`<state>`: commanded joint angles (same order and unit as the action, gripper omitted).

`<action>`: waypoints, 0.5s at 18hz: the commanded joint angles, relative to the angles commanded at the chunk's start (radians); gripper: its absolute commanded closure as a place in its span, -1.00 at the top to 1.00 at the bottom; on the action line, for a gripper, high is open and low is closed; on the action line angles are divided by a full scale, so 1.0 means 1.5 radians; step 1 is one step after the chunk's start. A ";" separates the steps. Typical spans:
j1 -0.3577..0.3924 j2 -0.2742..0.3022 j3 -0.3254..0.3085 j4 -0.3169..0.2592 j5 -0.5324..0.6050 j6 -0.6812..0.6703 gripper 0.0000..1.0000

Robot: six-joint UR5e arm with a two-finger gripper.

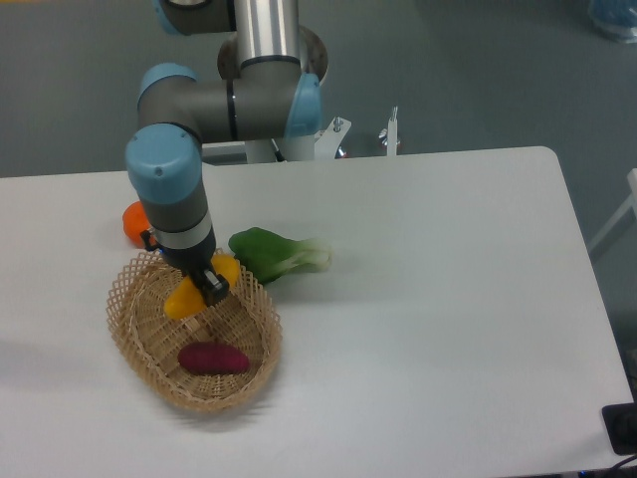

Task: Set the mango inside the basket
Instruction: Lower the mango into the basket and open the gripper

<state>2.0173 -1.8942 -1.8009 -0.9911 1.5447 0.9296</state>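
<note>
mango [191,292]: yellow-orange, tilted, over basket | basket [134,351]: tan wicker, on table

You will find no legible text, label, brand, number or sign anywhere in this view, whether on the arm's housings, on the tabletop [448,299], or on the items resting upon it.

Tan woven straw, rough with open lattice rim: basket [149,373]. Smooth, slightly glossy yellow-orange skin: mango [185,296]. Matt dark purple skin: sweet potato [212,358]. Smooth matt white top: bench [448,299]. Glossy grey and blue plastic shells, polished metal tube: arm [224,100].
</note>
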 joint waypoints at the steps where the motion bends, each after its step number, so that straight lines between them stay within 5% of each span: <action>1: -0.008 -0.011 0.000 0.015 0.000 -0.001 -0.07; 5: -0.024 -0.030 -0.002 0.053 -0.001 -0.049 0.09; 7: -0.027 -0.032 -0.003 0.053 -0.001 -0.050 0.39; 9: -0.028 -0.030 -0.003 0.051 -0.005 -0.051 1.00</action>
<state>1.9758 -1.9390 -1.8055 -0.9142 1.5371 0.8529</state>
